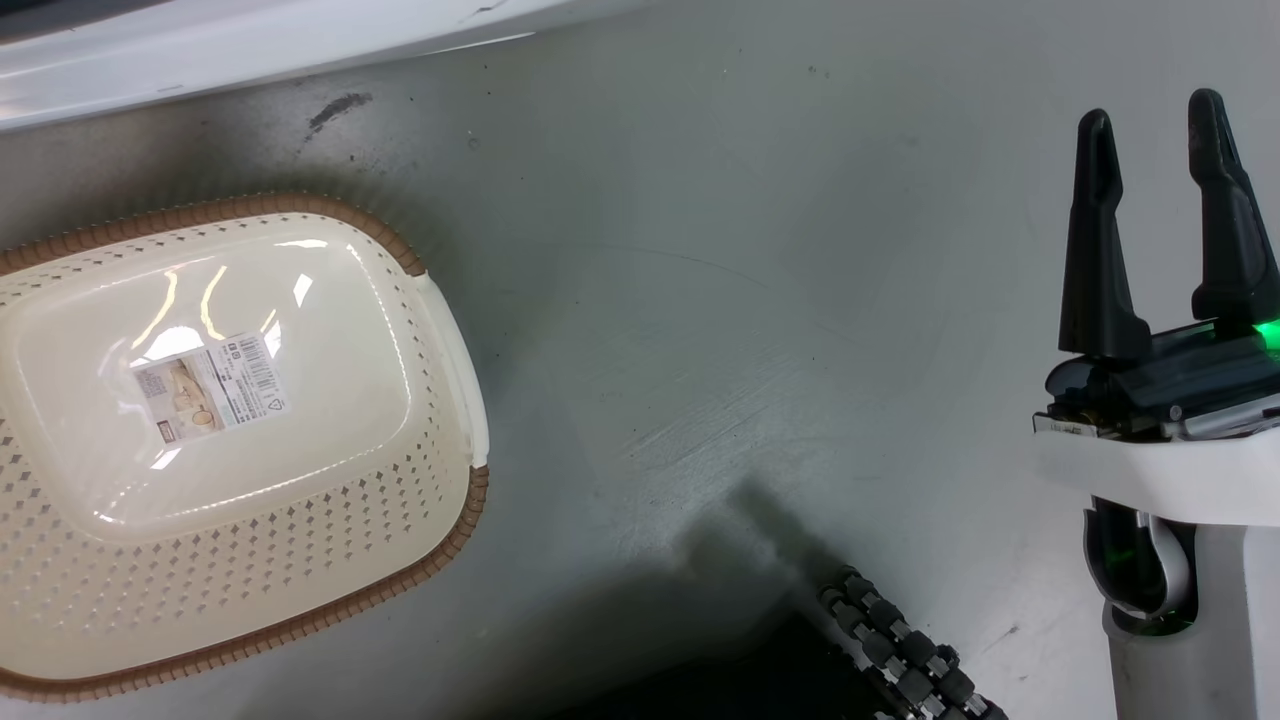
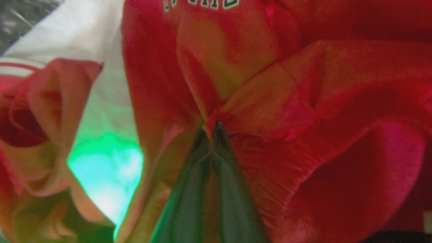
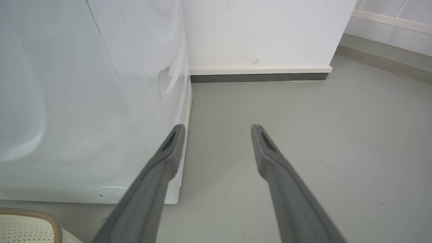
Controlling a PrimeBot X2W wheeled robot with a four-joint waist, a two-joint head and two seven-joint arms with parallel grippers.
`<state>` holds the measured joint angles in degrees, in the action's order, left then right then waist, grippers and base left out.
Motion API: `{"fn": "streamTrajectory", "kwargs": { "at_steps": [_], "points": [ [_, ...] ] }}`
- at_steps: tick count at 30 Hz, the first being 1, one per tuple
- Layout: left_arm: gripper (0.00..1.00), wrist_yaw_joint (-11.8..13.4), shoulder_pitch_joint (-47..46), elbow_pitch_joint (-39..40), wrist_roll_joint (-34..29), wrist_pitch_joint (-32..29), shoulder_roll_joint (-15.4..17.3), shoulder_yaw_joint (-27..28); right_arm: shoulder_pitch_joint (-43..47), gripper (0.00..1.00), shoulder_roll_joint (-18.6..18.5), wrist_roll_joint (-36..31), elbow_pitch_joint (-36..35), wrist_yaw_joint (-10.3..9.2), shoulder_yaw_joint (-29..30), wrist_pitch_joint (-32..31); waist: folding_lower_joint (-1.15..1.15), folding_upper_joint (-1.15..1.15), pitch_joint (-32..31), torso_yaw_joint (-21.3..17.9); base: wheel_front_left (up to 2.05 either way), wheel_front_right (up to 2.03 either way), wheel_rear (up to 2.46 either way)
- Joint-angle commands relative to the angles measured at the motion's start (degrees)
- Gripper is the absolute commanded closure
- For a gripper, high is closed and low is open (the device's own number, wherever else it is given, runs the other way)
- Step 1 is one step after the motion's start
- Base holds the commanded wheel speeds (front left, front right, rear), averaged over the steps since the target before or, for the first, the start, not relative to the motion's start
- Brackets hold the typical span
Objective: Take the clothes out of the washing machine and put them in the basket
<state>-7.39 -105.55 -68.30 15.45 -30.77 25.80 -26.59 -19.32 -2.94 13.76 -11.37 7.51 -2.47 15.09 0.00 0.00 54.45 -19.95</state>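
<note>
Left claw [image 2: 210, 127] clamps soft bright-red clothes [image 2: 270, 101]; cream perforated brown-rimmed basket [image 1: 330, 560] lies well left of the spread right claw [image 1: 1150, 108].

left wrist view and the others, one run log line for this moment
left gripper: shut on soft bright-red garment | right gripper: open, empty | cream perforated plastic basket: on grey floor, no clothes seen inside

Basket [image 1: 330, 540] sits on the grey floor [image 1: 760, 300] at left, label [image 1: 210, 390] showing on its bottom; right gripper [image 1: 1152, 108] hangs well apart, fingers spread.
</note>
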Motion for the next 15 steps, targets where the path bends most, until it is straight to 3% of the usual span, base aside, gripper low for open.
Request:
{"fn": "streamTrajectory", "kwargs": {
  "at_steps": [1, 15],
  "points": [
    [1.0, -0.02, 1.89, -0.15, 0.16, 0.34, 0.28, -0.44, -1.01, 0.0, 0.11, 0.08, -0.06, -0.05, 0.03, 0.12, 0.0, 0.0, -0.1, 0.06, 0.0, 0.0, 0.0],
    [1.0, -0.01, 12.64, 3.63, 7.91, 17.24, -0.44, -5.74, -0.57, 0.0, 0.08, -2.86, 1.54, -0.04, 1.14, 0.12, 0.0, 0.0, -8.85, 4.68, 0.0, 0.0, 0.0]
  ]
}}
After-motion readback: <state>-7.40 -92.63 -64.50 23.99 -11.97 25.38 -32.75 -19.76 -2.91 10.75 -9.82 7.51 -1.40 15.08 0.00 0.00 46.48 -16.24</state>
